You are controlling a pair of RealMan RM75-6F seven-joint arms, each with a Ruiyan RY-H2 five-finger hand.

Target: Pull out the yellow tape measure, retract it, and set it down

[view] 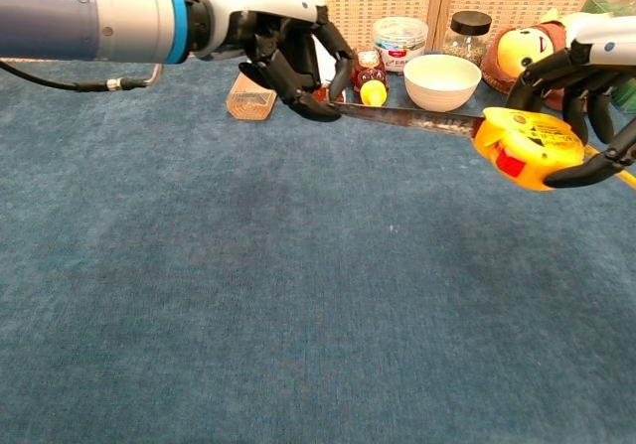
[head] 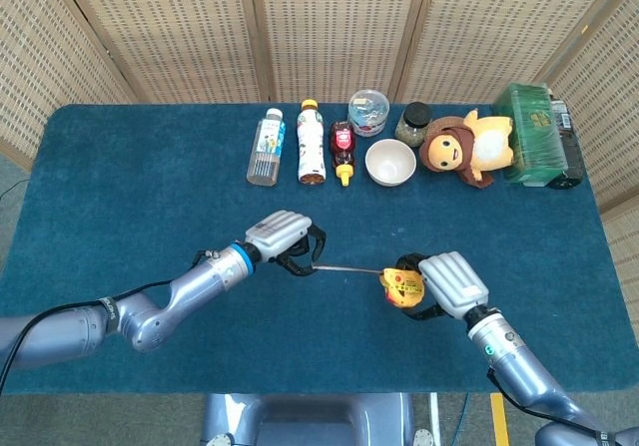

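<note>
Left robot hand point(view: 288, 62): I pinch the blade tip so I can draw it out.
Right robot hand point(view: 586, 106): I clasp the yellow tape measure point(view: 527, 146) above the bench, anchoring the case.
Blade point(view: 407, 118): taut between both, partly out.
Bench point(head: 120, 197): blue cloth; bottles point(head: 290, 147) lined along the back, woven screens behind.

Left hand point(head: 284, 242) pinching, right hand point(head: 448, 286) gripping; hands apart above table.

— Surface? 
— Desk point(head: 120, 197), blue cloth. 
— Far edge? 
— Two bottles lying down point(head: 267, 146) point(head: 312, 142), sauce bottle point(head: 342, 149), tub point(head: 368, 111), jar point(head: 413, 122), white bowl point(head: 390, 162), plush monkey point(head: 464, 147), green box point(head: 534, 134).
</note>
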